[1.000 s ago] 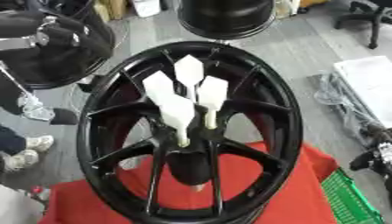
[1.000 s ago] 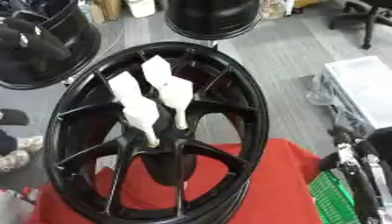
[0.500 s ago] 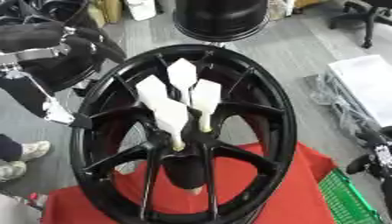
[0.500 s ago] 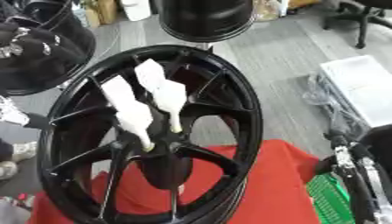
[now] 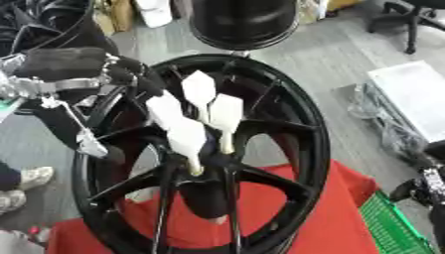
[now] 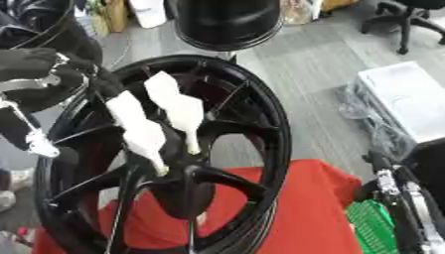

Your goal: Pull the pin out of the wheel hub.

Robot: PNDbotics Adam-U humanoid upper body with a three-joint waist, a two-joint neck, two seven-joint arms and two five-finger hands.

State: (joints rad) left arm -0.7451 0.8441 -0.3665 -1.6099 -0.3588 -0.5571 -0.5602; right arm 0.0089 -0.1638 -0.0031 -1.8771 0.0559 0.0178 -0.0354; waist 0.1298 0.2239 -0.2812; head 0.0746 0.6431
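Black wheel hub (image 5: 287, 149), white pins (image 5: 187, 134), left hand (image 5: 78, 74) near.

Workshop — wheel rims (image 5: 260, 129), grey floor (image 5: 330, 64)

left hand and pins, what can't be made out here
- Left hand: motion blur in both views hides whether its fingers are open or curled, and whether they touch a white pin.
- Pin tips at the wheel hub: too small and dark to see how deep they sit.
- Right hand: cut off by the right edge in the right eye view; fingers not visible.
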